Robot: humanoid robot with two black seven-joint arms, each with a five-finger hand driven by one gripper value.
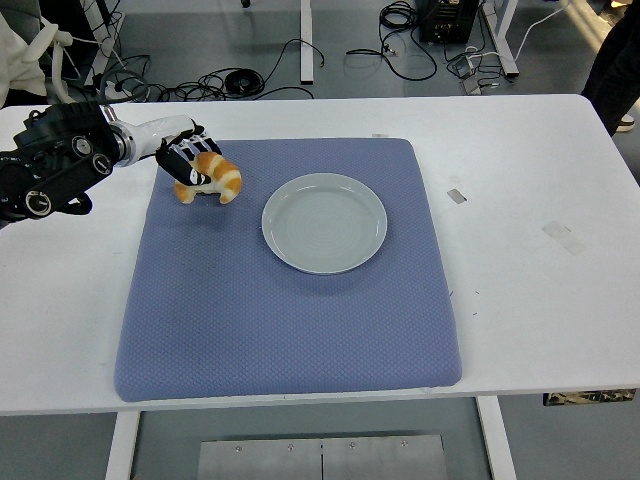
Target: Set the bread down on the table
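A wide white table (pixel 540 300) fills most of the view, its near edge running along the bottom. On it lies a large blue-violet mat (pixel 290 320) with a dimpled weave, covering the middle and left of the tabletop. A round pale grey plate (pixel 325 222) sits on the mat, a little right of its centre and toward the far side; nothing rests in it.

The left arm (pixel 50 165) comes in from the left edge, bulky and black with a white section at the wrist, reaching over the mat's far left corner. Its left hand (pixel 188 160) has the fingers (pixel 184 166) curled around the bread (pixel 213 179), a golden croissant-shaped piece (orange-brown with paler ends). The bread is at the far left corner of the mat, well left of the plate and apart from it; it sits low against the mat, though I cannot tell whether it actually touches the fabric.

A couple of small grey tape pieces (pixel 456 195) lie on the bare table right of the mat. Beyond the far edge, black cables (pixel 240 80) trail across the floor.
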